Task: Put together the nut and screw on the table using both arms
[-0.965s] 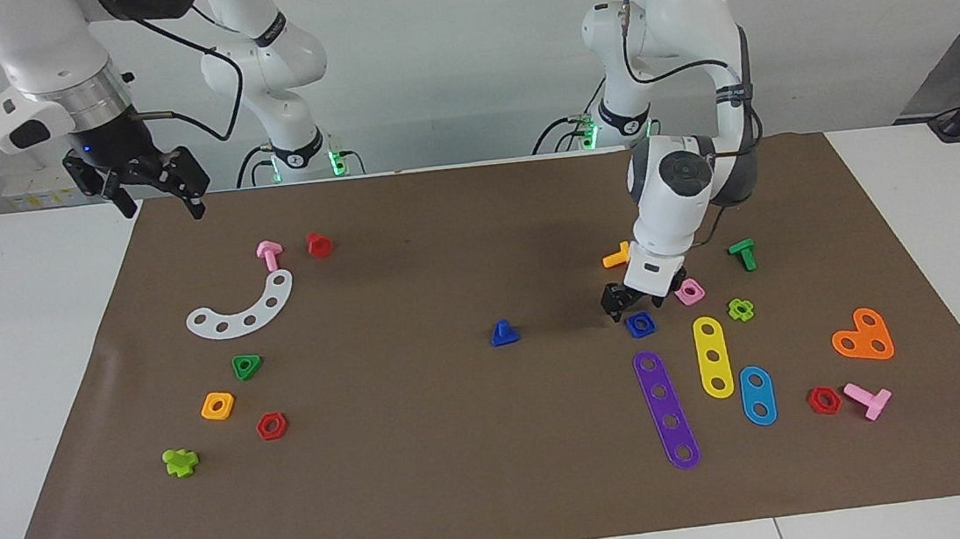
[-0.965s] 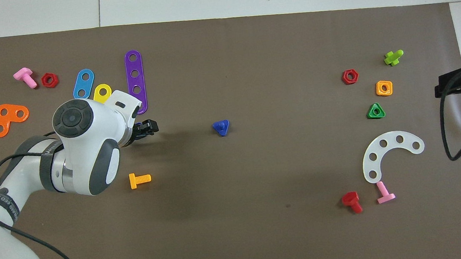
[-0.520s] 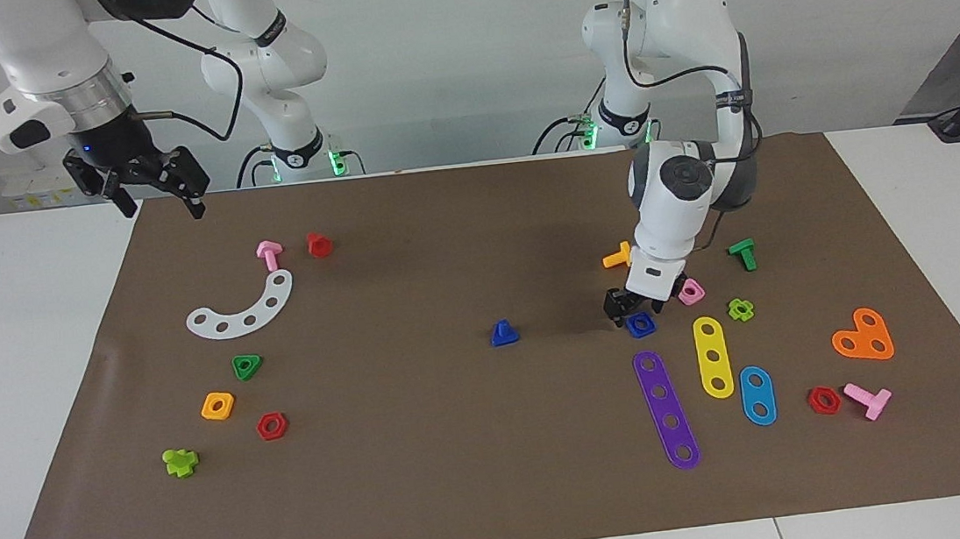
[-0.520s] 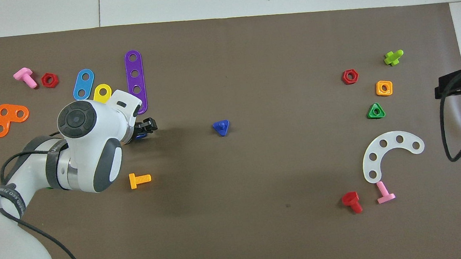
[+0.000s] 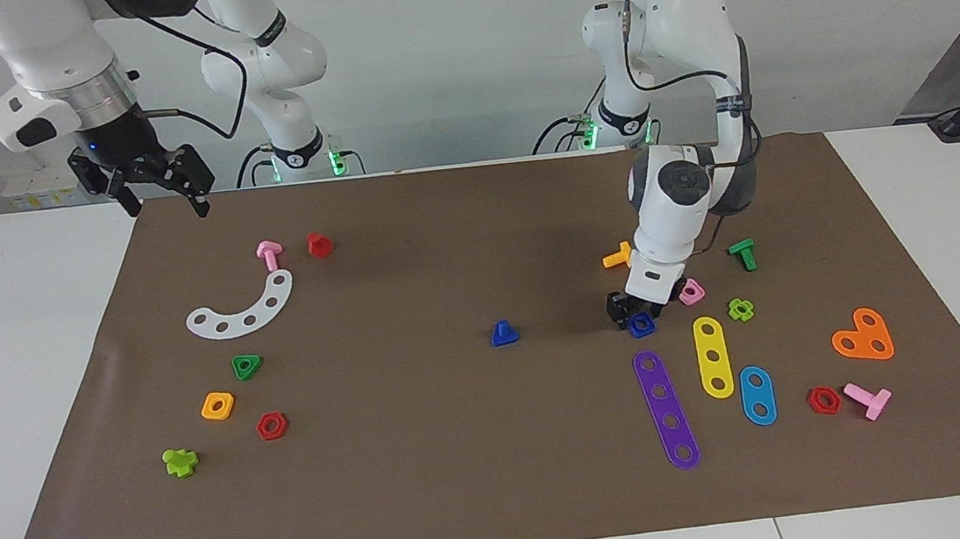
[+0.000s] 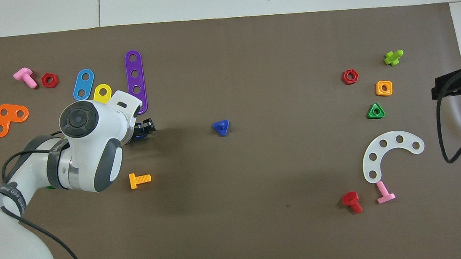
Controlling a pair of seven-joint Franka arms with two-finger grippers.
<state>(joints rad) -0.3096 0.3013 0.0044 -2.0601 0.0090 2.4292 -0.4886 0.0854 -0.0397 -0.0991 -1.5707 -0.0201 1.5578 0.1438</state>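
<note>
1. Left tool [image 5: 636, 314] down at the brown mat [image 5: 465, 482], its black fingers on either side of the dark-blue square nut [image 5: 641, 322]; whether squeezing it or merely bracketing it, cannot tell.
2. Nut flat on the mat, directly at the left tool's tip, mostly hidden under the white wrist from overhead.
3. Just beside the left tool, toward the left arm's end: pink square nut [image 5: 691, 291], light-green cross piece [image 5: 741, 309], green bolt [image 5: 743, 255].
4. Nearer the robots than the left tool: orange bolt [image 5: 617, 256], lying on its side.
5. Farther from the robots than the left tool: purple strip [image 5: 666, 410], yellow strip [image 5: 713, 356], blue strip [image 5: 757, 395], all flat and close together.
6. Dark-blue screw [image 5: 503, 333] toward the right arm's end from the left tool, well apart, resting on its triangular head with the stud up.
7. Right tool [image 5: 159, 184] raised over the mat's edge at the right arm's end, fingers spread wide, holding nothing; arm waiting.
8. Below and near the right tool: pink bolt [image 5: 269, 254], red bolt [image 5: 319, 244], white curved strip [image 5: 244, 309].
9. Surface: white bench [image 5: 12, 350] showing around the mat on all sides but the robots'.
10. Room: pale grey wall [image 5: 469, 59] above the bench, black cables along both arms, green lights glowing at the arm bases.
</note>
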